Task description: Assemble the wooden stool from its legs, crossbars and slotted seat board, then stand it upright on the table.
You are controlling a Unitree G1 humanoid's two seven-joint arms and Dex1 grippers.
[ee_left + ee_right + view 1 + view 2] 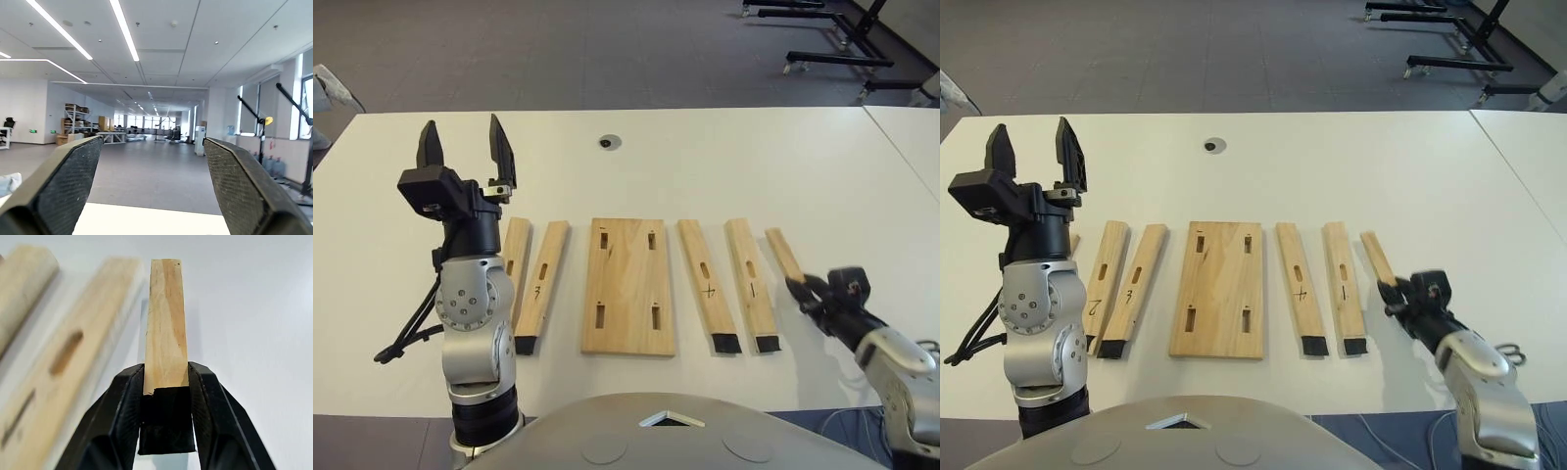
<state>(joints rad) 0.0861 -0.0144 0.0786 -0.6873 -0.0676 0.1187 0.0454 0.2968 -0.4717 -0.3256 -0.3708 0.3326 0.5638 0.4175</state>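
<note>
The slotted seat board (628, 284) lies flat mid-table. Two legs (542, 284) lie to its left and two more legs (708, 284) to its right, all with black tips toward me. At the far right lies a short crossbar (783, 255). My right gripper (800, 286) is low over the table, shut on the crossbar's (166, 318) black near end; its fingers (124, 396) press both sides. My left gripper (465, 147) is held high above the table's left side, pointing up, open and empty, its pads (66, 186) wide apart.
A round cable hole (610, 143) sits in the white table (754, 166) behind the board. A second table (911, 127) adjoins on the right. My raised left arm hides part of the leftmost leg (516, 257). Bare tabletop lies behind the parts.
</note>
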